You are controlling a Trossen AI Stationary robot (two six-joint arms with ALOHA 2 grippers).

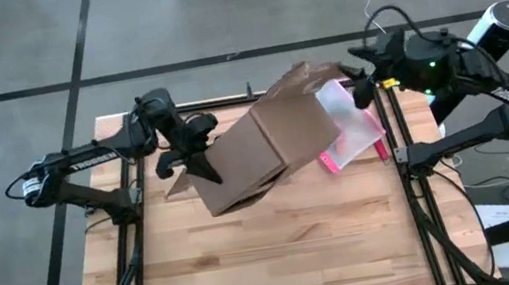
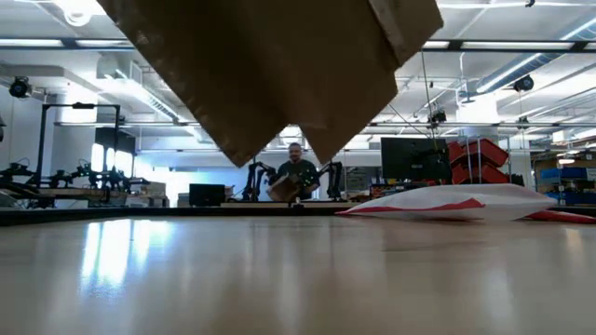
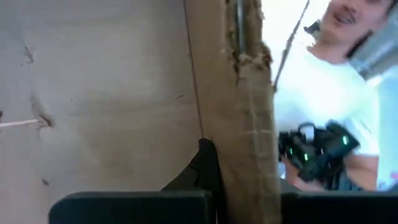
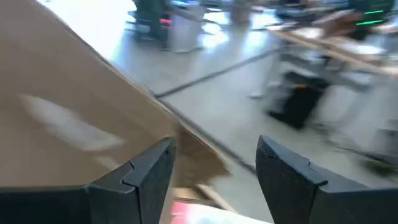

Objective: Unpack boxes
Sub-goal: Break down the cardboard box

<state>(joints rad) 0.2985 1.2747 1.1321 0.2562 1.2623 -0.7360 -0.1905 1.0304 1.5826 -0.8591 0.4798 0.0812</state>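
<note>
Holding the tilted box [image 1: 266, 151] at centre frame, the left gripper [image 1: 199, 163] pinches its wall; right gripper [image 1: 359, 86] fingers are spread.

I am seeing matt brown corrugated cardboard box [image 1: 261, 152], glossy translucent plastic pouch [image 1: 353, 123], smooth shining wooden table [image 1: 291, 248].

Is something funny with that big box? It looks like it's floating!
Yes. The cardboard box hangs tilted above the table, held by the left gripper. A pink-edged pouch lies beside it, and one box edge looks torn.
</note>
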